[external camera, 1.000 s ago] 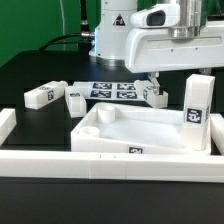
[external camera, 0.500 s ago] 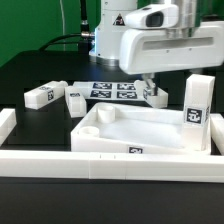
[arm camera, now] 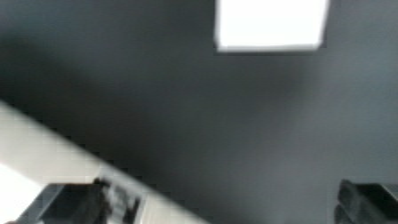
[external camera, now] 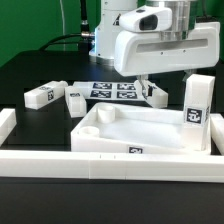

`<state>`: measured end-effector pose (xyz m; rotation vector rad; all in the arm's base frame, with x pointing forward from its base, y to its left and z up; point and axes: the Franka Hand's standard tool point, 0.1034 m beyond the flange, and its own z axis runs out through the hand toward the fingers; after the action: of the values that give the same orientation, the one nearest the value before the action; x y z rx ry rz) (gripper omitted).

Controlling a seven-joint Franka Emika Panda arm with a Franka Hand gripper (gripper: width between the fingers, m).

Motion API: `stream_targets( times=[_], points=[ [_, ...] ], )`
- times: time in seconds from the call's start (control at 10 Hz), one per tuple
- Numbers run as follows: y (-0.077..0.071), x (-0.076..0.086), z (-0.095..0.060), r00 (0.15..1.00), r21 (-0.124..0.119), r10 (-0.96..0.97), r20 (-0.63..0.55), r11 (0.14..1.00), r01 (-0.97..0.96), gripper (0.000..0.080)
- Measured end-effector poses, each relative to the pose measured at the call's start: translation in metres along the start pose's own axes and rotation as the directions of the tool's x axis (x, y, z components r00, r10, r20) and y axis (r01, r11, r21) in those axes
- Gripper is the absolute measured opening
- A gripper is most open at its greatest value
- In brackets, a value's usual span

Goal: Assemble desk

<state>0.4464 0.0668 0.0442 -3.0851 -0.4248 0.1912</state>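
The white tray-like tabletop [external camera: 140, 128] lies mid-table. One white tagged leg [external camera: 196, 103] stands upright at its corner on the exterior view's right. Two legs [external camera: 40, 96] [external camera: 75, 100] lie to the left. A fourth leg [external camera: 155, 95] lies behind the tabletop, just under the arm. My gripper [external camera: 147, 84] hangs above that leg, mostly hidden by the hand. In the wrist view my gripper [arm camera: 222, 205] is open and empty, its fingertips [arm camera: 80, 203] wide apart over the dark table. A blurred white block [arm camera: 272, 25] lies ahead of it.
The marker board [external camera: 112, 90] lies behind the tabletop. Long white border bars run along the front [external camera: 110, 160] and the left side [external camera: 5, 122]. A blurred white strip [arm camera: 54, 150] crosses the wrist view near one finger; I cannot tell what it is.
The hand has shifted a little toward the exterior view's left. The parts on the table have not moved.
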Motion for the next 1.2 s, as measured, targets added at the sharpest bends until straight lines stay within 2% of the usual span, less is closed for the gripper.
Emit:
stream_targets(
  times=[0.1, 0.2, 0.3, 0.6, 0.7, 0.8, 0.9, 1.2],
  points=[
    [-0.001, -0.004, -0.001, 0.996, 0.01, 0.032, 0.08, 0.999, -0.033, 0.0649],
    [-0.004, -0.005, 0.002, 0.994, 0.007, 0.028, 0.11, 1.0, -0.029, 0.0649],
    [-0.007, -0.01, 0.005, 0.985, 0.015, 0.028, 0.167, 0.999, -0.031, 0.0649],
    [-0.009, -0.01, 0.005, 0.952, 0.036, 0.022, 0.305, 0.999, -0.035, 0.0649],
    [-0.008, -0.008, 0.006, 0.95, 0.029, 0.008, 0.311, 0.999, -0.018, 0.0649],
    [-0.006, -0.011, 0.009, 0.945, -0.006, -0.046, 0.325, 0.999, 0.051, 0.0649],
    [-0.006, -0.013, 0.011, 0.94, -0.021, -0.077, 0.333, 0.996, 0.089, 0.0649],
    [-0.005, -0.015, 0.012, 0.934, -0.018, -0.078, 0.349, 0.996, 0.09, 0.0649]
  ],
)
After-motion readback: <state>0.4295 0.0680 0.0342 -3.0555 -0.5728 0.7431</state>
